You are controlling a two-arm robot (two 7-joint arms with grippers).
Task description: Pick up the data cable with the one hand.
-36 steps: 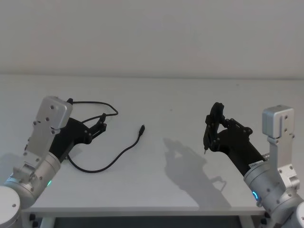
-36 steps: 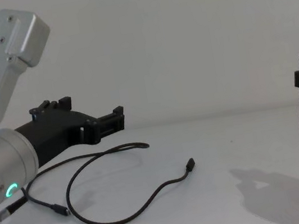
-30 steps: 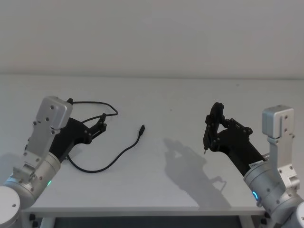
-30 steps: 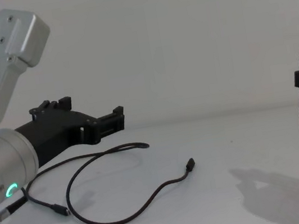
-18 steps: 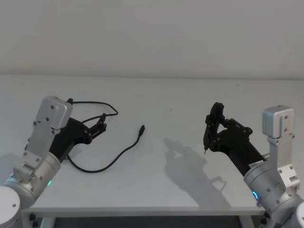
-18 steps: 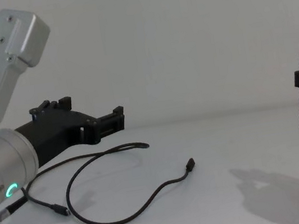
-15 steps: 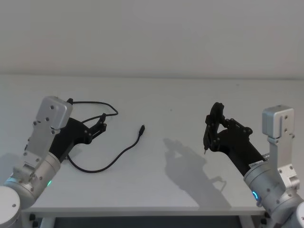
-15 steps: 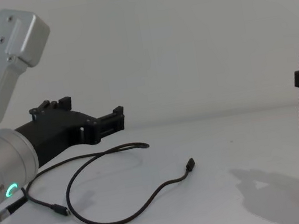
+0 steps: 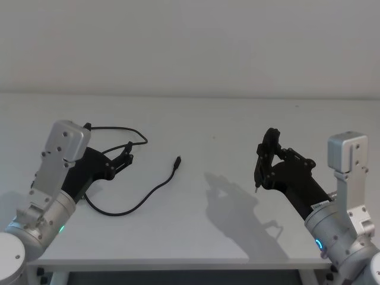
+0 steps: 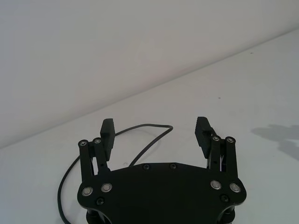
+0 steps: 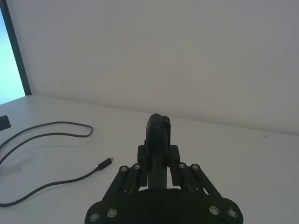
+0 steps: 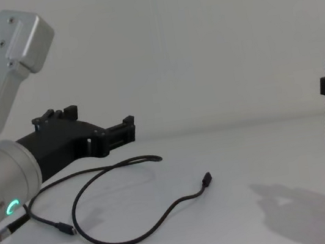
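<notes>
The left gripper [image 9: 128, 152], a black angular two-finger claw on a thick silver wrist with a glowing green ring, hangs at the left of the head view. Its fingers are spread wide and there is nothing between them. The data cable [image 9: 155, 190], a long thin black cord, lies in loose curves on the white tabletop [image 9: 225, 124], left of centre. One loop arcs past the top of the gripper. Another sweeps below it and runs out to a small black plug [image 9: 177, 160] lying free near the middle of the frame. In the chest view the left gripper [image 12: 129, 129] rides clear above the data cable [image 12: 175, 204], not touching it.

What worries me is how thin and flat that cord lies. On the way down the fingertips could close over it without catching it. They could also press it into the table and skid it sideways. The arm's own bulk sits over part of the loop at lower left, so a low approach might pin a stretch of it, and a lift would then drag rather than raise. A grab near one end would likely leave the rest trailing, with the plug swinging.

There is little else about: a plain pale wall [image 9: 190, 41] behind and bare table. The right gripper [image 9: 265, 155] stands well apart at the right of the frame, its fingers drawn in together and a slim point hanging beneath. It pinches a black screwdriver-like tool. Nothing lies between the left gripper [image 10: 155, 126] and the data cable [image 10: 149, 140], whose loop shows just beyond the spread fingers in the left wrist view.
</notes>
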